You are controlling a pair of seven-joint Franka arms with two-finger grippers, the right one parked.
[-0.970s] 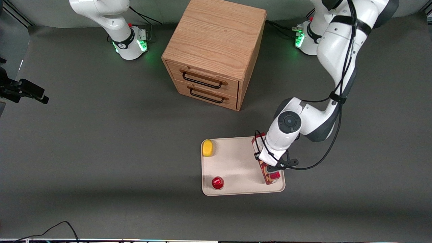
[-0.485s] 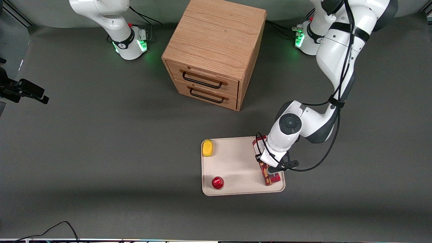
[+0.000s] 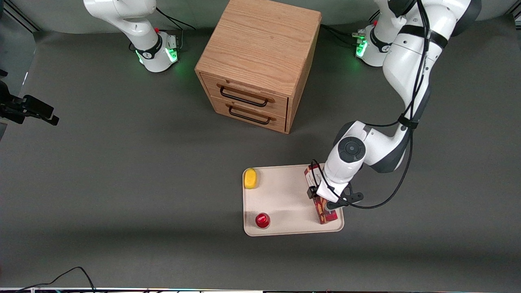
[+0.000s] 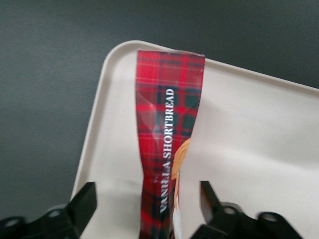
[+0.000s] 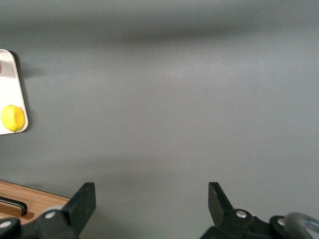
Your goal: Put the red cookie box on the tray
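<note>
The red cookie box (image 3: 320, 199) lies flat on the tray (image 3: 285, 203) in the lower centre-right of the front view, running along the tray's edge toward the working arm's end of the table, its white label end farther from the camera and its cookie-picture end nearest. The wrist view shows the tartan carton (image 4: 167, 164), marked "vanilla shortbread", resting on the cream surface close to the tray's rim (image 4: 107, 114), with its end near the rounded corner.

The gripper (image 3: 325, 198) sits directly over the box's middle. Its fingers (image 4: 84, 201) are spread wide with clear gaps on both sides of the carton — released, not clamping.

The placing looks essentially done, so the step in hand is judged to be a clean withdrawal. Doing it well means lifting straight up along the gripper's own axis, so neither finger brushes the narrow carton and nudges it toward the rim it already lies close to. Any sideways drift before the fingertips clear the box's top would risk pushing it over the low edge.

The yellow lemon-like object (image 3: 250, 178) and the small round red object (image 3: 262, 220) sit at the tray's end toward the parked arm, well apart from the box — no concern for the retreat.
</note>
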